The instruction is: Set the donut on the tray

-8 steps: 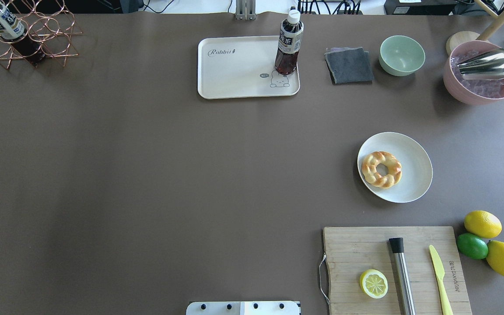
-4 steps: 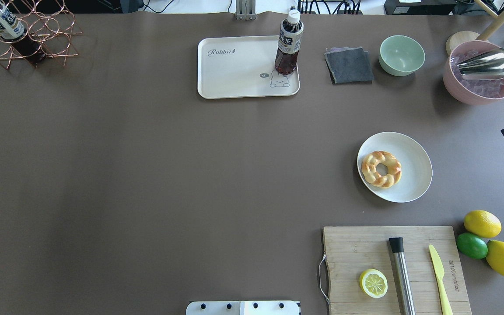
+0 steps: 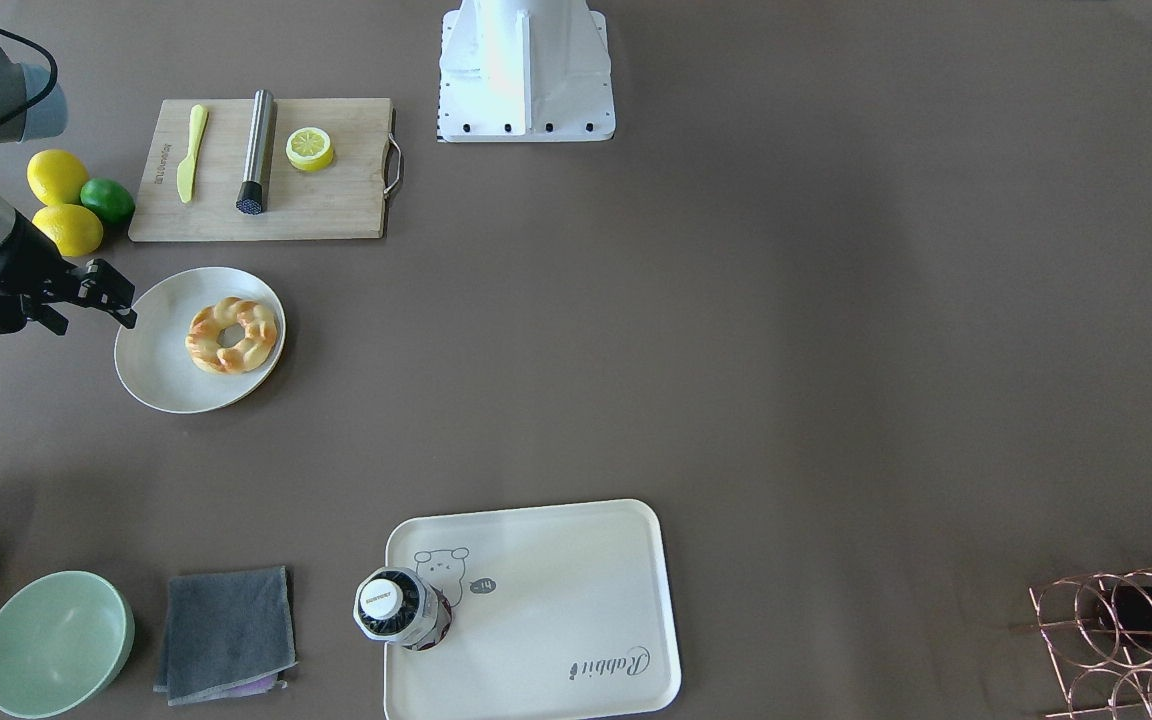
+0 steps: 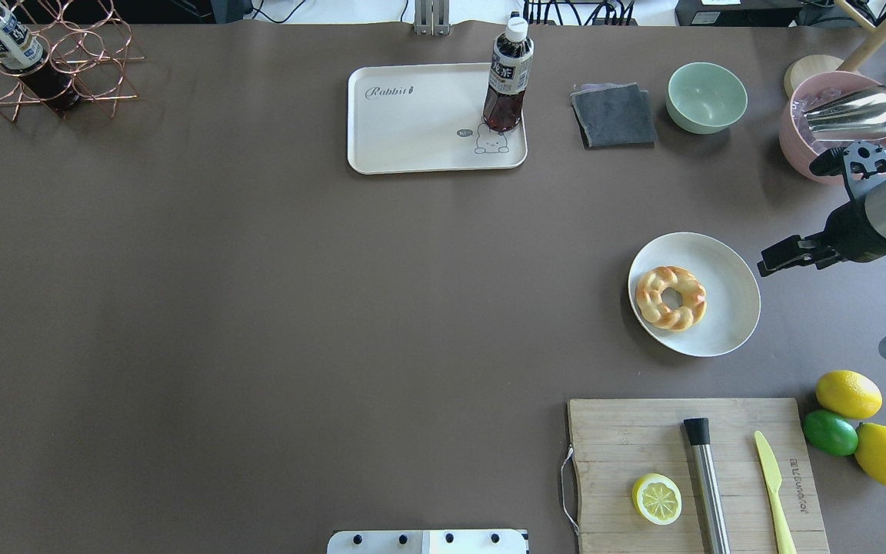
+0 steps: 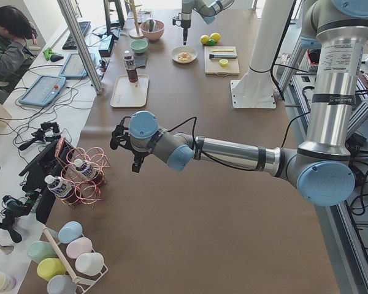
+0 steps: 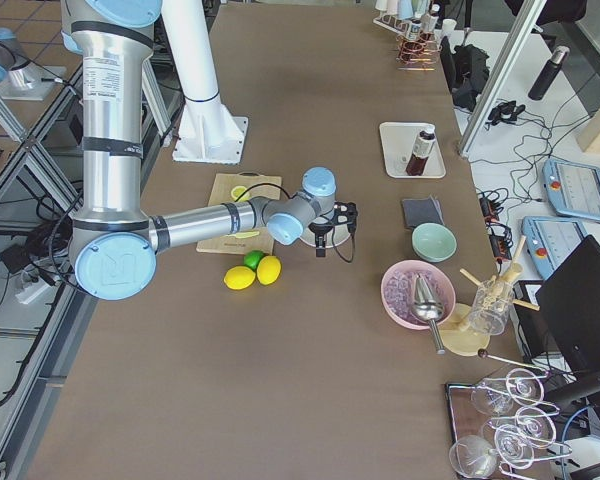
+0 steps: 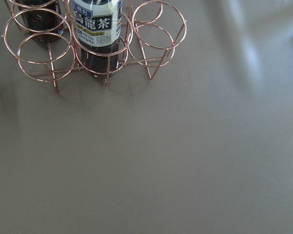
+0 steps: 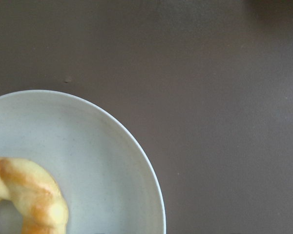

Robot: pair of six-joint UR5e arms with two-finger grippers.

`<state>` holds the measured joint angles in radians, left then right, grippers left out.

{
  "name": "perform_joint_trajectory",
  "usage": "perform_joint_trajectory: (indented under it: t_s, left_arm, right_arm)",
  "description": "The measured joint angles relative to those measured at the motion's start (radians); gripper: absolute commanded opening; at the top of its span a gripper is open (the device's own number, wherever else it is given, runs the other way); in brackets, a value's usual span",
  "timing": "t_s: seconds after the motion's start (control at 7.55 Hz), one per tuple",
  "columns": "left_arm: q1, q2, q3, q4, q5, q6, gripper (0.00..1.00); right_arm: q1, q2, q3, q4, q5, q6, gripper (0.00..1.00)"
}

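Holds the right pincer (image 3: 121, 300), apparently spread, just beside the white plate (image 3: 151, 370), ready for the donut (image 3: 206, 345) lying there; leaves the tray (image 3: 576, 580) well apart, tea bottle (image 3: 398, 608) crowding its bear corner.

"Rabbit" script on the tray (image 4: 412, 131); "烏龍茶" on the label of the bottle (image 7: 96, 29)
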<state>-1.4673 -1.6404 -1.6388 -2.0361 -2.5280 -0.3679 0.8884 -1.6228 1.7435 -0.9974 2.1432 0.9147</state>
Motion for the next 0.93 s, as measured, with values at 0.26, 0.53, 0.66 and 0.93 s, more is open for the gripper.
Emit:
perform_joint_trajectory:
  t_s: [0.26,0.53,0.66,0.93]
  left_arm:
    - [0.001,0.006,-0.001,-0.017,0.001,-0.001,1.0]
    - [0.001,0.009,-0.002,-0.029,0.001,-0.002,1.0]
    - [0.001,0.011,-0.002,-0.034,0.001,-0.002,1.0]
    - [0.002,0.027,-0.001,-0.053,0.002,-0.002,1.0]
  right_arm:
    - [-0.059,-0.004,-0.075,0.141,-0.059,0.095,0.32]
    - [-0.07,-0.027,-0.1,0.216,-0.069,0.126,0.0]
    - [-0.071,-0.029,-0.092,0.224,-0.067,0.154,0.0]
    - [-0.072,-0.031,-0.05,0.228,-0.064,0.186,0.0]
